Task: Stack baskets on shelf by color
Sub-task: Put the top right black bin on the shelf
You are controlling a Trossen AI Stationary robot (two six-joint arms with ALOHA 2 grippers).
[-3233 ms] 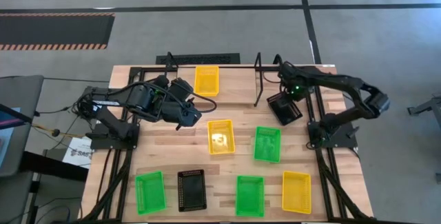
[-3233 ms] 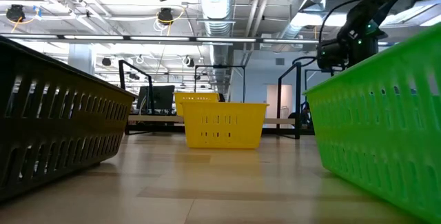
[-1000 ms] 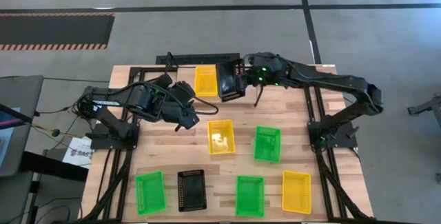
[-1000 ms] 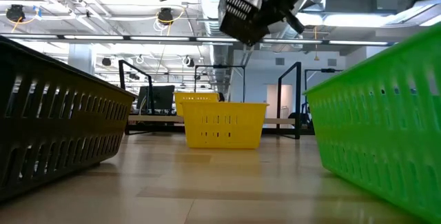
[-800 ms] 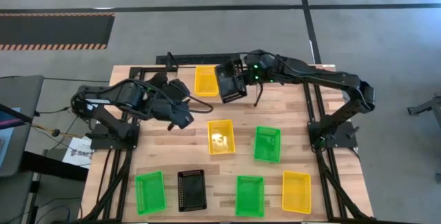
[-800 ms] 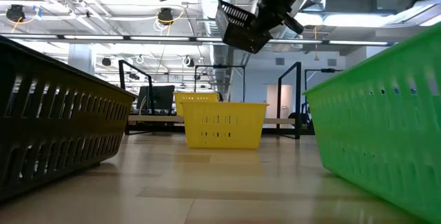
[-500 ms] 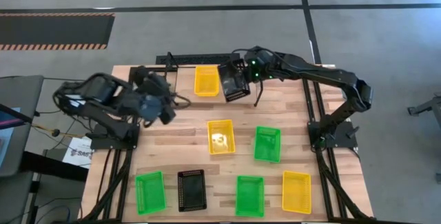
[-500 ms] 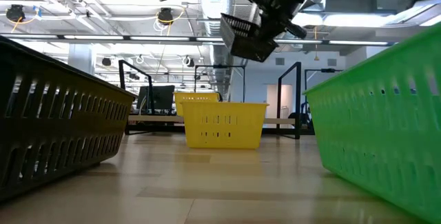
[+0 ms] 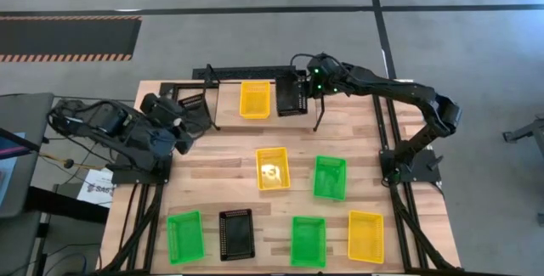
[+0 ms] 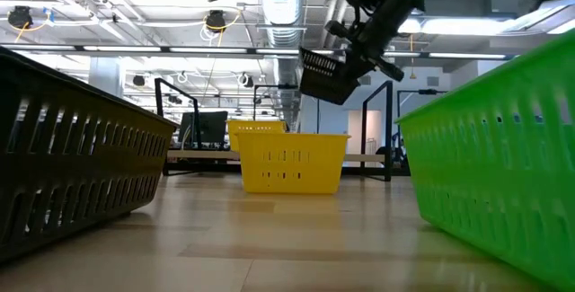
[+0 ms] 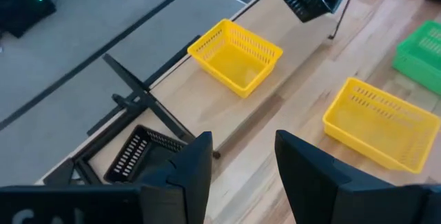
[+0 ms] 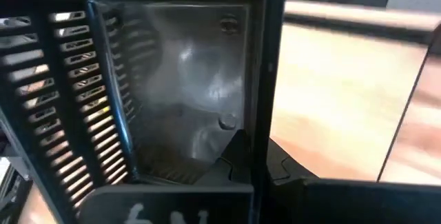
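Barely started: we see 1 yellow basket (image 9: 255, 98) shelved, right claw (image 9: 304, 92) gripping a black basket (image 9: 291, 97) above the shelf (image 9: 225, 100); left claw (image 11: 241, 156) open, 7 baskets remain.

High cam overhead; low cam table-level; both show shelf (image 9: 255, 115).

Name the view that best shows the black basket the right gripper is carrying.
High view: the carried black basket shows whole beside the yellow basket on the shelf. Low view shows it tilted in the air; right wrist only its inside; left wrist a cropped part.
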